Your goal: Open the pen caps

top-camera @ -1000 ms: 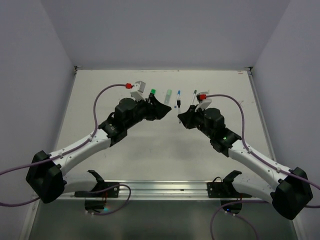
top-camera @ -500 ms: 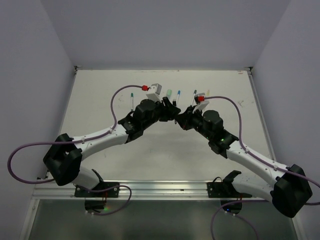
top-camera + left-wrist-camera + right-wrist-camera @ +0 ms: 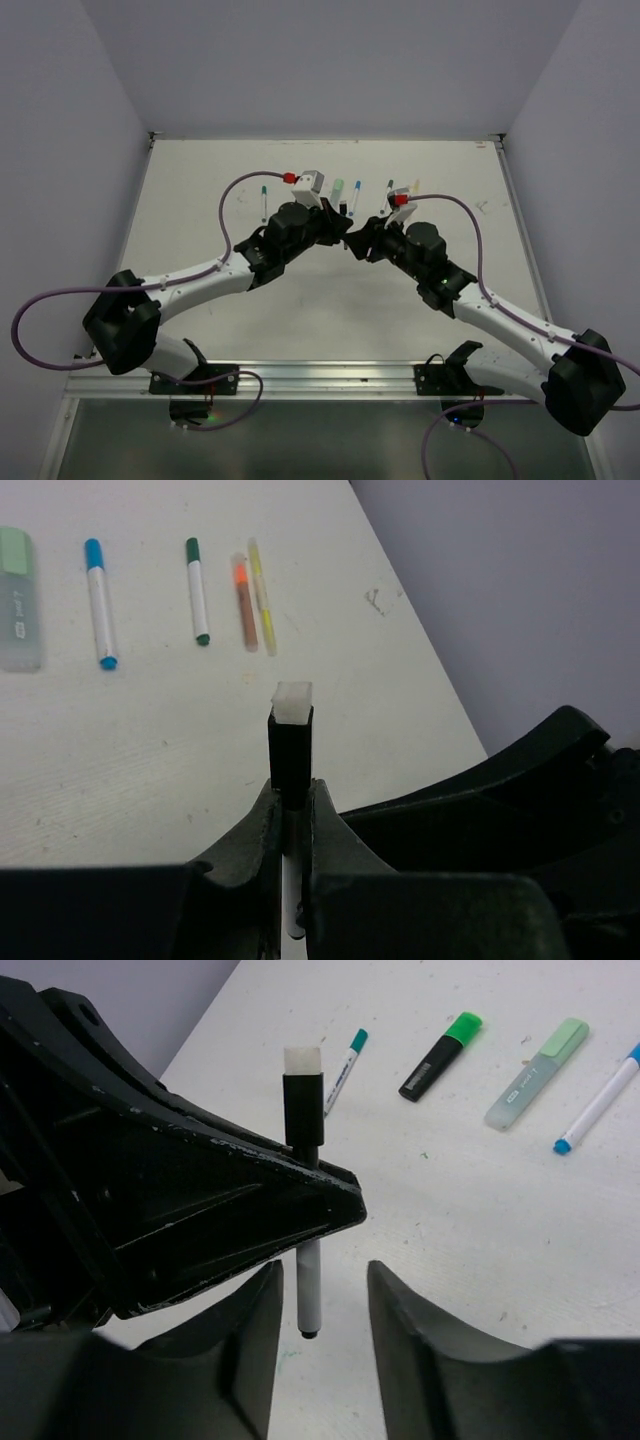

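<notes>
A white pen [image 3: 310,1285] with a black pen cap [image 3: 291,750] stands upright above the table. My left gripper [image 3: 291,802] is shut on it where the cap meets the barrel; the cap is on the pen. In the right wrist view the cap [image 3: 303,1110] sticks up above the left gripper [image 3: 200,1195]. My right gripper [image 3: 322,1275] is open, a finger on each side of the barrel's lower end without touching it. In the top view the two grippers [image 3: 344,228] [image 3: 360,240] meet at mid-table, and the pen between them is partly in sight.
Capped pens lie in a row on the far table: a teal pen [image 3: 345,1060], a green-capped black highlighter [image 3: 440,1055], a mint highlighter [image 3: 18,600], a blue pen [image 3: 98,600], a green pen [image 3: 197,590], an orange one [image 3: 242,600] and a yellow one [image 3: 262,595].
My left arm swung right to the pen that the right gripper held and shut on it. The right gripper then opened and let go of the barrel.
</notes>
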Available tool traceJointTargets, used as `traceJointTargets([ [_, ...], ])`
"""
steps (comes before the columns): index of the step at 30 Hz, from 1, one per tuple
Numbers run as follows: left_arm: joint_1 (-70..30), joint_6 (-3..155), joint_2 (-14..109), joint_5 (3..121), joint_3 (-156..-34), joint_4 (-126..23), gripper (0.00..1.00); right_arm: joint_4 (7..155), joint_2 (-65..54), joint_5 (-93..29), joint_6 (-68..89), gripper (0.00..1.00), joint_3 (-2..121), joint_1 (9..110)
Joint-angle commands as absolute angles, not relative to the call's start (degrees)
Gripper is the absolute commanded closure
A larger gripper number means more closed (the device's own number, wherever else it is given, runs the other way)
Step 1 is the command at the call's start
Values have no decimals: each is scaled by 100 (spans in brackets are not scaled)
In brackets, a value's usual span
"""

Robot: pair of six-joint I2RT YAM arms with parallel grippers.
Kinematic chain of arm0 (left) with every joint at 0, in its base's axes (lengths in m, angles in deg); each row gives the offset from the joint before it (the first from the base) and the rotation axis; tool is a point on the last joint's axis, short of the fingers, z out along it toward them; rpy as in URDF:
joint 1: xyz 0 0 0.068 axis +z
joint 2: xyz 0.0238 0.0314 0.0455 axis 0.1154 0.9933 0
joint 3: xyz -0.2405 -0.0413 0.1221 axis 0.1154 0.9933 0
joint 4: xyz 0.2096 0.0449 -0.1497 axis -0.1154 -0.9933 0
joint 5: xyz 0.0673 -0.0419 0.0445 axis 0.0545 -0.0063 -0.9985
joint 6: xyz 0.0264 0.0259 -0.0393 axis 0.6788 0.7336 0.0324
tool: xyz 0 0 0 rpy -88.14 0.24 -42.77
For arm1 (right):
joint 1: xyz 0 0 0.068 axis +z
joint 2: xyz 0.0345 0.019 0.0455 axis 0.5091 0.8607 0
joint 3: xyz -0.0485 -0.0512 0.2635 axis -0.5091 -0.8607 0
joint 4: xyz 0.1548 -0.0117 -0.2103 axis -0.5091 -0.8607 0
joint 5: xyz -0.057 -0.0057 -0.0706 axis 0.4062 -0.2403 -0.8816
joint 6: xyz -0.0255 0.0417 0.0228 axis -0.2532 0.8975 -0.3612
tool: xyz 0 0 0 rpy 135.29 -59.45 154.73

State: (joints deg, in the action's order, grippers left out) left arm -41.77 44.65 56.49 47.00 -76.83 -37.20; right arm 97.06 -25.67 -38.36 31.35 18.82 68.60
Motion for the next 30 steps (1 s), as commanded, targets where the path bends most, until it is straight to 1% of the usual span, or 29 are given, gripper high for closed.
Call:
traceJointTargets([
  [1, -4189, 5319, 5183, 4511, -7441, -3608, 100, 9548, -2797, -3812, 2991, 54, 2065, 6893],
  [3, -4189, 5774, 4981, 4616, -7370, -3749, 100, 9108, -2885, -3812, 2938, 45, 2215, 6901],
  [5, -4180, 5970, 4789, 4660, -7212, -3934, 100, 8801, -2938, -3786, 2947, 41, 2435, 6893],
  [6, -4180, 6127, 4726, 4739, -7151, -3978, 100, 8712, -2991, -3795, 2999, 37, 2505, 6884],
  [10, -4180, 6409, 4366, 4985, -6712, -4014, 100, 8413, -2974, -3786, 3113, 27, 2926, 6893],
  [13, -4189, 6524, 4207, 5275, -6553, -3978, 100, 8334, -2781, -3707, 3227, 25, 3208, 6893],
  [17, -4189, 6603, 4181, 5530, -6500, -3952, 100, 8412, -2412, -3471, 3438, 25, 3481, 6901],
  [22, -4189, 6638, 4190, 5548, -6517, -3899, 100, 8527, -2095, -3338, 3571, 29, 3596, 6893],
  [26, -4197, 6621, 4181, 5601, -6526, -3838, 100, 8588, -1876, -3294, 3614, 34, 3578, 6910],
  [30, -4189, 6621, 4181, 5601, -6535, -3820, 100, 8685, -1744, -3171, 3685, 44, 3534, 6963],
])
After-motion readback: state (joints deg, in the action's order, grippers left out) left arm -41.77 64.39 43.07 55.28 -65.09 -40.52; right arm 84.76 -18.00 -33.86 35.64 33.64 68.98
